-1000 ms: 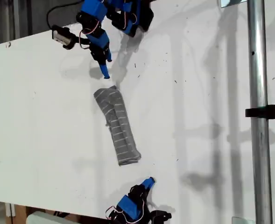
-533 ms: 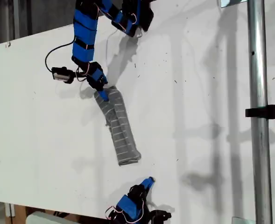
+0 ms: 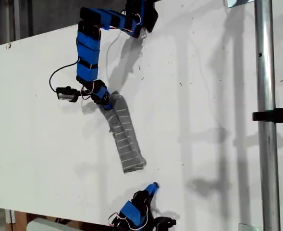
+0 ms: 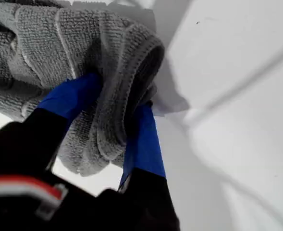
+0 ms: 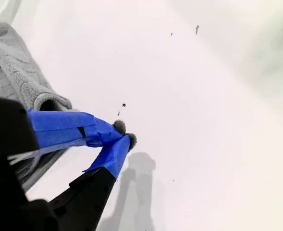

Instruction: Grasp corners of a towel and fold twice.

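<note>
Towel (image 4: 45, 43) end behind first tool (image 4: 113, 103)

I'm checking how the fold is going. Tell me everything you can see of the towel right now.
The towel is dark grey, looped soft fabric with thin white stripes. It lies folded into a long narrow strip on the white table, running diagonally near the middle of the exterior view. Its upper end in that view is bunched and rolled, and my first gripper is closed on that thick edge, one finger either side. The lower end lies flat, apart from my second gripper, which is shut on nothing beside it.
</note>
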You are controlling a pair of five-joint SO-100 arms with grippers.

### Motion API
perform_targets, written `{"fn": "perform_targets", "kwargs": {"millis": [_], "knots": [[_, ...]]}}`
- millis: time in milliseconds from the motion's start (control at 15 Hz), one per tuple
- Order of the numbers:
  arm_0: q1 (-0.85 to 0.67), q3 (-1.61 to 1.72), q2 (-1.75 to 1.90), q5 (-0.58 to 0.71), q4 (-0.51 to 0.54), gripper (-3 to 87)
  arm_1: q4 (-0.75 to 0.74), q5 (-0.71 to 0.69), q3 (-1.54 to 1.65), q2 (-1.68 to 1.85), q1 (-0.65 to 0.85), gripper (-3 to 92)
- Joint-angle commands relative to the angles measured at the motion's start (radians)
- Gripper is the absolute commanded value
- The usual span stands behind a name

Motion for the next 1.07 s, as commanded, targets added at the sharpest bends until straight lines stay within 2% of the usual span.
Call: {"fn": "perform_targets", "kwargs": {"millis": [0,67,200,333,467,533,600,800,1000], "knots": [[-0.005,0.009,0.003,0.017,0.005,-2.6,0.064,0.02,-0.066,0.011,-0.06,-0.2],[-0.006,0.009,0.003,0.023,0.005,-2.6,0.153,0.035,-0.028,0.067,-0.071,-0.2],[-0.009,0.009,0.003,0.026,0.005,-2.6,0.253,0.132,0.307,0.489,-0.084,-0.2],[-0.026,0.009,0.005,0.048,0.005,-2.6,0.598,0.296,0.497,0.996,-0.086,-0.2],[-0.04,0.009,0.005,0.072,0.005,-2.6,0.945,0.43,0.445,1.305,-0.118,-0.2],[-0.043,0.009,0.005,0.077,0.005,-2.6,1.005,0.442,0.4,1.361,-0.129,-0.2],[-0.046,0.009,0.005,0.078,0.005,-2.6,0.963,0.437,0.387,1.348,-0.141,-0.2],[-0.038,0.009,0.005,0.064,0.005,-2.6,0.584,0.419,0.348,0.982,-0.216,-0.2],[-0.032,0.009,0.005,0.051,0.005,-2.6,0.331,0.356,0.13,0.58,-0.259,-0.2]]}}
